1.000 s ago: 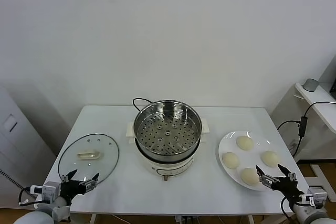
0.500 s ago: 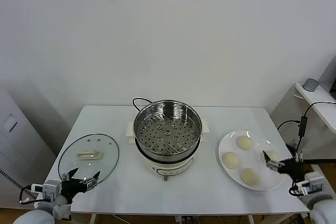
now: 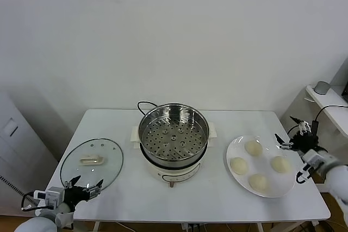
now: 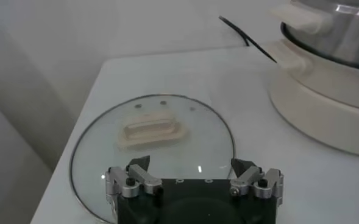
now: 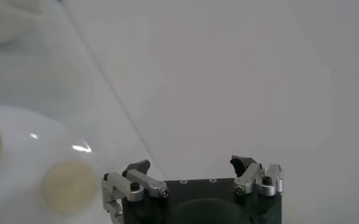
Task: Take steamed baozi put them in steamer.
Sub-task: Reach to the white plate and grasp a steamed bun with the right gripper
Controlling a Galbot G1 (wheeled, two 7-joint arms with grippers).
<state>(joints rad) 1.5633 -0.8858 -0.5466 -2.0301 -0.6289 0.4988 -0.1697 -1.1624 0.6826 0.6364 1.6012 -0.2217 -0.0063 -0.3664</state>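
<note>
Right gripper (image 3: 292, 132) hovering released above plate's (image 3: 237, 178) far edge, four steamed baozi (image 3: 280, 164) resting dome-up below it, head and left wrist views showing steamer (image 3: 173, 136) sitting upright leftward, left gripper (image 3: 83, 185) idling released beside glass lid (image 4: 152, 146).

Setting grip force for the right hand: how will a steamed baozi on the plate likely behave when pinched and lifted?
The baozi look smooth and puffy, so probably soft, dentable and light. Domed tops may slip from the open right hand. Flat bases on the plate suggest little rolling.

Lab: bare white wall (image 3: 174, 36), white table (image 3: 217, 199)
</note>
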